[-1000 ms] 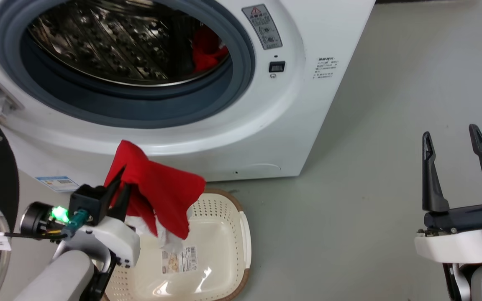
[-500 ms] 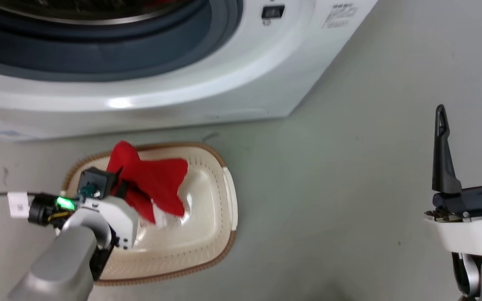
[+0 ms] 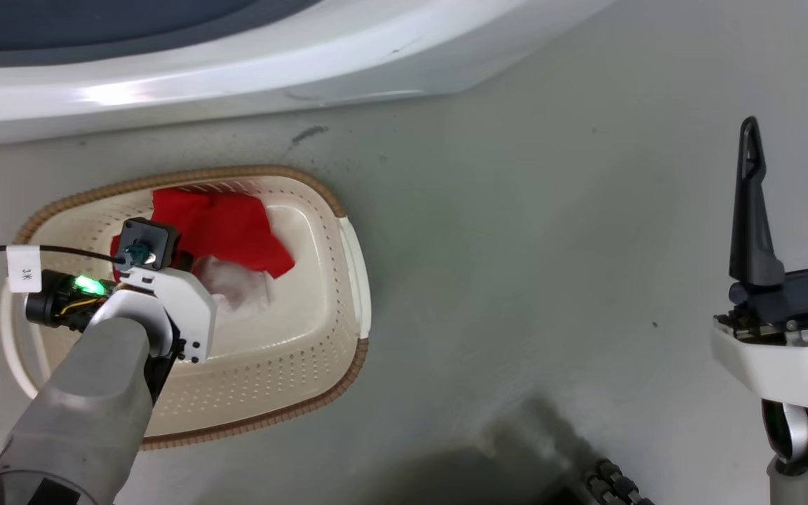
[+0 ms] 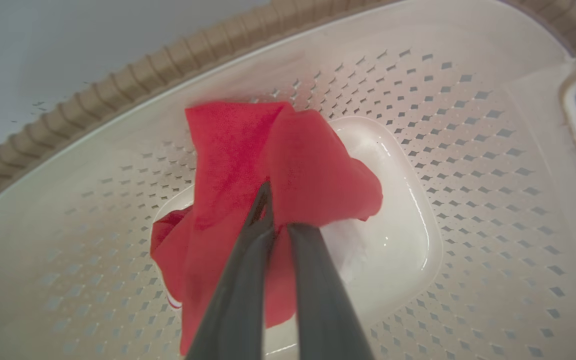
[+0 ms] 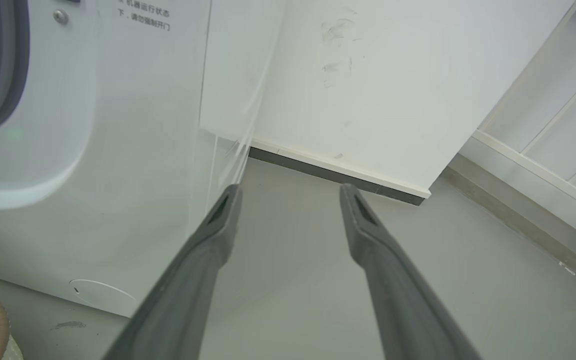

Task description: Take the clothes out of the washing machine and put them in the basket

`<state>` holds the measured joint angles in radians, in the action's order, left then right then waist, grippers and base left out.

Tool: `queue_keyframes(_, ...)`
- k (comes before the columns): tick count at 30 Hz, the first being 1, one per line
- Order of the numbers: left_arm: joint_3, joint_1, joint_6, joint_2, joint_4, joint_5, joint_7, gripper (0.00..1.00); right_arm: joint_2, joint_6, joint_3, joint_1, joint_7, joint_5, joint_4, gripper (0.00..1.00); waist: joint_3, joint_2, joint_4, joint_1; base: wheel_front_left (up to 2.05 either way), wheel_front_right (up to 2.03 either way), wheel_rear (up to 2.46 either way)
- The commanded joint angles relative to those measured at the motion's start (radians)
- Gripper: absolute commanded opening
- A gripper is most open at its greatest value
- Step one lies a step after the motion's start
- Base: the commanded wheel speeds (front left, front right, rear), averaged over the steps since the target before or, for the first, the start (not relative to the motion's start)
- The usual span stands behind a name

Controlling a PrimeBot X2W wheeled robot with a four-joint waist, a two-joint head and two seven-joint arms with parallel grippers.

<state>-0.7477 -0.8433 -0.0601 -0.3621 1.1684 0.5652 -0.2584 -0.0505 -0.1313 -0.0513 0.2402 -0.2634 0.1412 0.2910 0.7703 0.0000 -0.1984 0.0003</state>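
Note:
A red garment (image 3: 221,228) with a white part lies bunched in the cream basket (image 3: 320,393), which stands on the floor in front of the washing machine (image 3: 236,63). My left gripper (image 3: 179,256) reaches down into the basket. In the left wrist view it (image 4: 275,210) is shut on a fold of the red garment (image 4: 233,150), which rests against the perforated basket (image 4: 118,80) wall and bottom. My right gripper (image 3: 797,126) hangs open over the bare floor at the right, holding nothing. In the right wrist view it (image 5: 289,192) points past the washing machine (image 5: 68,125) side.
The machine's white front runs along the top of the head view. Grey floor spreads between the basket and my right arm. A dark ribbed part (image 3: 607,484) shows at the bottom edge. A white wall with a dark baseboard (image 5: 338,175) stands behind the machine.
The head camera has tilted down, so the drum has left the picture. My left gripper has lowered the red garment from above the basket down into it. The right gripper stays open.

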Motion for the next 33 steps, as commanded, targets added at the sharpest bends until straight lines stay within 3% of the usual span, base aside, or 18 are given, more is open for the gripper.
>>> queue_keyframes(1,0.0,-0.012,0.002,0.004,0.012,0.002,-0.001,0.0,0.0,0.001,0.0,0.013,-0.002,0.002,0.006,1.0,0.021,0.0,-0.013,-0.0003,0.0,0.0,0.0)
queue_keyframes(9,-0.001,-0.024,-0.004,0.047,0.086,0.016,0.0,0.0,0.0,0.001,-0.009,0.028,-0.002,0.004,0.019,1.0,0.04,0.0,-0.005,-0.0003,0.0,0.0,0.0)
queue_keyframes(10,0.001,-0.018,-0.005,0.05,0.09,0.019,-0.001,0.72,0.0,0.001,-0.008,0.028,-0.002,0.007,0.014,1.0,0.033,0.0,-0.003,-0.0003,0.0,0.0,0.0)
queue_keyframes(11,0.002,-0.012,-0.002,0.051,0.093,0.022,-0.002,1.0,0.0,0.001,-0.009,0.031,-0.002,0.009,0.012,1.0,0.026,0.0,-0.002,-0.0003,0.0,0.0,0.0)
queue_keyframes(18,0.013,0.03,0.0,0.067,0.081,0.029,-0.008,1.0,0.0,0.001,-0.021,0.031,-0.002,0.025,-0.009,1.0,-0.069,0.0,0.014,-0.0003,0.0,0.0,0.0)
queue_keyframes(33,0.2,0.31,0.035,0.039,-0.247,-0.033,-0.007,1.0,0.0,0.001,-0.04,-0.039,-0.002,0.031,-0.084,1.0,-0.324,0.0,0.063,-0.0003,0.0,0.0,0.0)
